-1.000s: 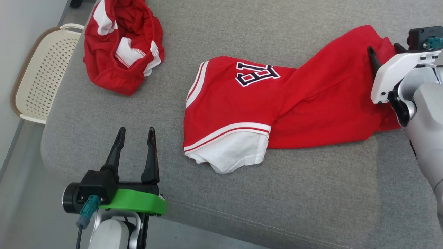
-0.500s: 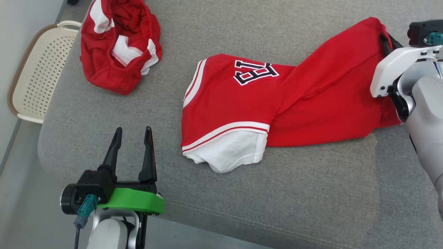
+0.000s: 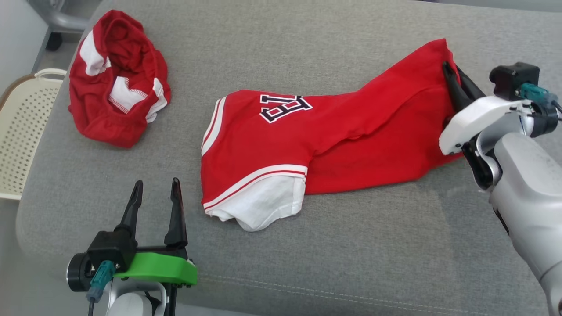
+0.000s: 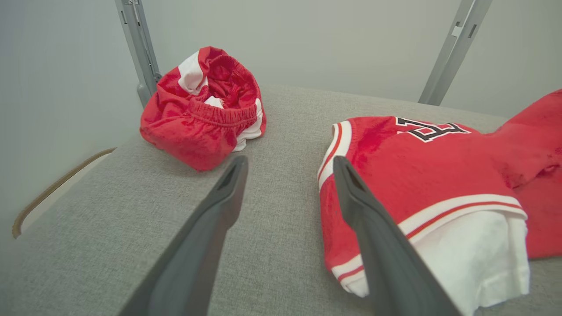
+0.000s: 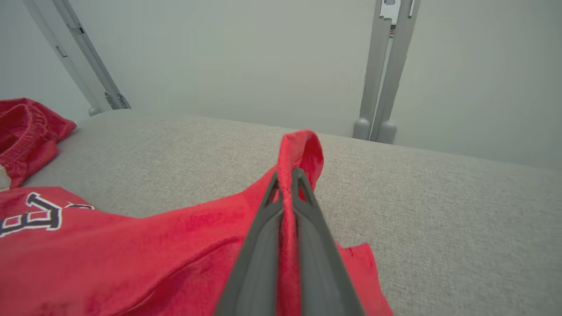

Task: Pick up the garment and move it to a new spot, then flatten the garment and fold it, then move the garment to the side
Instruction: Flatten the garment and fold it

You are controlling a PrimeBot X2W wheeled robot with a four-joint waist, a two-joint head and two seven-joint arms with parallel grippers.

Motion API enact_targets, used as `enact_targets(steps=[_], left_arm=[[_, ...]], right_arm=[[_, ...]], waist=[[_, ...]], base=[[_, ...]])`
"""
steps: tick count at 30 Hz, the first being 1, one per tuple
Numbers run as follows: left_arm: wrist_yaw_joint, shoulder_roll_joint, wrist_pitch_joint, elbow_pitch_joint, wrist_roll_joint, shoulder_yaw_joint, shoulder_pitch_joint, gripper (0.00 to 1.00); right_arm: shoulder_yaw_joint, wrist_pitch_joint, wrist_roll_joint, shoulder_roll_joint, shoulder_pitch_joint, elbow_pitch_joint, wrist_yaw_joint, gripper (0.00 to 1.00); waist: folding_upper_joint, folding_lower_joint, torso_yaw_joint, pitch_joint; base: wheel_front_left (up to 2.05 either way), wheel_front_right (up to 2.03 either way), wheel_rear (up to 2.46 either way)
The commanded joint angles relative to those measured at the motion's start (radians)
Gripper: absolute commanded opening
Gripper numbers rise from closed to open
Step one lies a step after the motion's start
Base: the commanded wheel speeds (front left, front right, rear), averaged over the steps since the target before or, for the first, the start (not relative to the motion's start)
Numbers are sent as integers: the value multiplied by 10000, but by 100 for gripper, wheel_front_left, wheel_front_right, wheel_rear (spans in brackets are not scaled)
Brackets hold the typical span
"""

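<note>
Two garments (image 3: 351, 145), the lettered one's long axis left-right; R fingers (image 3: 452, 87) pinch its right end, L fingers (image 3: 131, 206) spread.

Seemingly a bare test room: grey cushioned surface (image 3: 307, 263), plain pale wall (image 5: 241, 57), metal frame struts (image 5: 386, 66), perforated basket (image 3: 22, 131).

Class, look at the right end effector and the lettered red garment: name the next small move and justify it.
Probably a short pull out to the right. The right end effector is shut on a pinched fold of the lettered garment, most of which lies on the grey cushion; drawing it out would help spread the garment flat.
</note>
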Motion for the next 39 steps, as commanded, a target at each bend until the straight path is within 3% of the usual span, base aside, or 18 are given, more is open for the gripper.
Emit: enact_targets(steps=[1, 15, 19, 25, 26, 27, 28, 39], left_arm=[[-45, 4, -38, 55, 73, 85, 167, 100], [-179, 12, -38, 305, 124, 440, 698, 100], [-207, 12, -38, 346, 77, 389, 761, 100], [-237, 12, -38, 443, 46, 400, 788, 100], [-235, 10, -38, 447, 43, 418, 797, 100], [-229, 10, -38, 453, 43, 434, 816, 100], [-234, 10, -38, 466, 48, 445, 833, 100], [-238, 10, -38, 432, 136, 587, 889, 100]], right_arm=[[-66, -43, 262, -186, 454, -502, -10, 0], [-713, -39, 1890, -1096, 4994, -4818, -9, 0], [-994, -40, 2071, -1020, 5986, -5407, -9, 0], [-1103, 110, 2077, -860, 6817, -5283, -9, 0], [-1112, 258, 2119, -805, 6929, -5158, -9, 16], [-1113, 267, 1949, -836, 6929, -5089, -7, 54], [-1198, 276, 1767, -854, 6894, -4940, -9, 100], [-2643, 52, 476, -285, 6766, -4725, -7, 100]], waist=[[0, -1, -579, -466], [0, -1, -1717, -1214], [0, -1, -1753, -1286], [0, -1, -1699, -1349], [0, -1, -1701, -1358], [0, -1, -1708, -1364], [0, -1, -1713, -1370], [0, -1, -1842, -1433]], base=[[0, 0, 0], [0, 0, 0], [0, 0, 0], [0, 0, 0], [0, 0, 0], [0, 0, 0], [0, 0, 0], [0, 0, 0]])
